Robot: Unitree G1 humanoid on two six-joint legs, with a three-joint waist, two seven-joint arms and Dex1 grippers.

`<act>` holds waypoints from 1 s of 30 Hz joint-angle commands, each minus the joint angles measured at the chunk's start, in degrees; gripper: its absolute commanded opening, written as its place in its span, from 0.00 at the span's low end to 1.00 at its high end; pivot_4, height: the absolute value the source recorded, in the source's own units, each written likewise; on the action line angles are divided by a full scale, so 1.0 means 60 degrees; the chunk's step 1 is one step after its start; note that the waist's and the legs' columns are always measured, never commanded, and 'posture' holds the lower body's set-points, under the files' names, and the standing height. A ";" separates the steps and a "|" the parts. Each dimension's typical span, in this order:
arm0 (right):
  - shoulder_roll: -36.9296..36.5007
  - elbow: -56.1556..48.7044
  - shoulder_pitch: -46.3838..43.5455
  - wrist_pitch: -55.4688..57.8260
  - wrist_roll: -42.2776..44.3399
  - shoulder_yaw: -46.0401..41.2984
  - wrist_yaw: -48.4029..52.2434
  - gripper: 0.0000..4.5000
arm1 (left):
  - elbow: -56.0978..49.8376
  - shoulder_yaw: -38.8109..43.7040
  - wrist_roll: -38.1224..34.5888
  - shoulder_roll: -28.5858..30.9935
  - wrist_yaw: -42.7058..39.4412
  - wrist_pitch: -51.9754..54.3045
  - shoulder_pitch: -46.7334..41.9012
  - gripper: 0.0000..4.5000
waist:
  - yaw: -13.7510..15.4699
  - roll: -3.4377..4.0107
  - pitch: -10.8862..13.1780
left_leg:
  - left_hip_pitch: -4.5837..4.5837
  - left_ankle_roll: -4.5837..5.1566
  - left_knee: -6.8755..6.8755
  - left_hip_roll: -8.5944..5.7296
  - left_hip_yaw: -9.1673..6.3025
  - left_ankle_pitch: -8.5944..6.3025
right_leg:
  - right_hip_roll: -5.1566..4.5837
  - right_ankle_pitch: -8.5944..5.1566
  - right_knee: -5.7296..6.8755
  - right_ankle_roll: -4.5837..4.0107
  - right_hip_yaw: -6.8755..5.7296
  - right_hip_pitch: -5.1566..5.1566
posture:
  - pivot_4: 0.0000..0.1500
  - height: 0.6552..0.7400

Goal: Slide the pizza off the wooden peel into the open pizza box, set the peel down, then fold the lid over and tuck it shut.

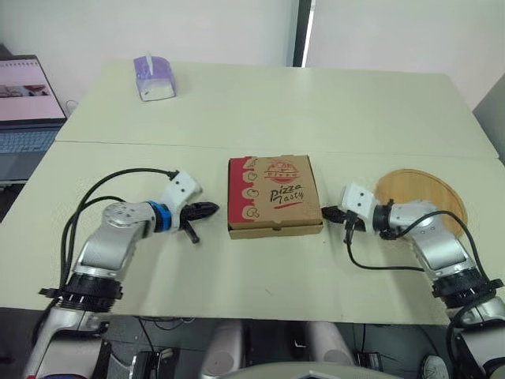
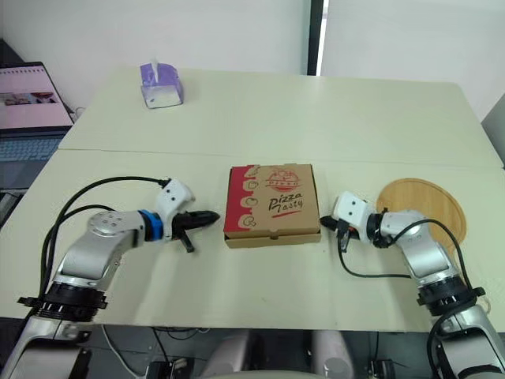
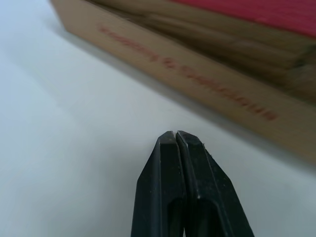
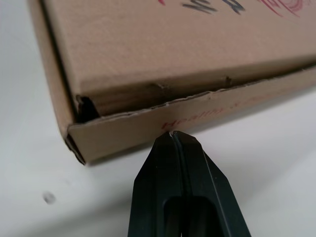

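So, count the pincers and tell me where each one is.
2. Left pincer, shut, just left of the pizza box; right pincer, shut, by its right edge.

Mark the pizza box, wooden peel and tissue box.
pizza box point(image 1: 274, 193), left eye view, centre of the closed lid.
wooden peel point(image 1: 422, 189), left eye view, bare middle of the round board.
tissue box point(image 1: 154, 73), left eye view, purple top.

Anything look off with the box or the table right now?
Mostly tidy. The pizza box lid sits down, but at the corner near the right gripper the side flap gapes slightly, edge ragged.
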 commanded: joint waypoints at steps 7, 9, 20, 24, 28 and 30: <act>-0.0129 -0.1209 0.0370 0.0528 0.0377 -0.0288 0.0017 0.00 | -0.0098 -0.0258 0.0031 -0.0094 -0.0599 -0.0145 -0.0452 0.01 | -0.0046 0.0000 0.0000 | -0.0002 -0.0002 -0.0002 0.0000 0.0002 0.0001 | 0.0001 0.0000 -0.0002 0.0000 0.0000 -0.0003 | 1.00 1.00; -0.0149 -0.1207 0.0410 0.0527 0.0360 -0.0312 -0.0014 0.00 | -0.0115 -0.0255 0.0040 -0.0085 -0.0669 -0.0137 -0.0430 0.01 | -0.0046 0.0000 0.0000 | -0.0001 -0.0002 -0.0002 0.0000 0.0001 0.0001 | 0.0001 0.0000 -0.0003 0.0000 -0.0001 -0.0002 | 1.00 1.00; -0.0786 -0.1542 0.0101 0.0886 0.1568 -0.1524 0.0402 0.00 | 0.0403 0.1278 -0.0797 0.0603 -0.1392 -0.1226 -0.0779 0.01 | -0.0049 -0.0002 0.0003 | -0.0002 -0.0002 -0.0002 0.0002 -0.0001 0.0001 | 0.0001 0.0000 -0.0004 0.0000 -0.0005 -0.0003 | 1.00 1.00; -0.0686 -0.2748 0.0180 0.2104 0.2952 -0.1835 0.0614 0.00 | -0.0936 0.1795 -0.2326 0.0696 -0.2246 -0.0213 -0.0486 0.01 | -0.0061 -0.0001 0.0003 | -0.0004 -0.0002 -0.0005 0.0006 -0.0001 0.0000 | 0.0002 -0.0001 -0.0009 -0.0001 -0.0006 -0.0004 | 1.00 1.00; -0.0648 -0.3498 0.0411 0.2654 0.3144 -0.1435 0.0444 0.00 | -0.2170 0.1472 -0.2696 0.0773 -0.2276 0.0472 -0.0005 0.01 | -0.0064 -0.0001 0.0003 | -0.0003 0.0004 -0.0003 0.0005 0.0001 -0.0004 | 0.0000 -0.0001 -0.0012 0.0001 -0.0002 0.0000 | 1.00 1.00; -0.0577 -0.3636 0.0527 0.2701 0.3008 -0.1234 0.0301 0.00 | -0.2273 0.1174 -0.2305 0.0781 -0.2141 0.0293 0.0183 0.01 | -0.0062 -0.0001 0.0003 | 0.0000 0.0005 -0.0004 0.0005 0.0000 -0.0004 | 0.0001 -0.0001 -0.0007 0.0001 -0.0002 0.0001 | 1.00 1.00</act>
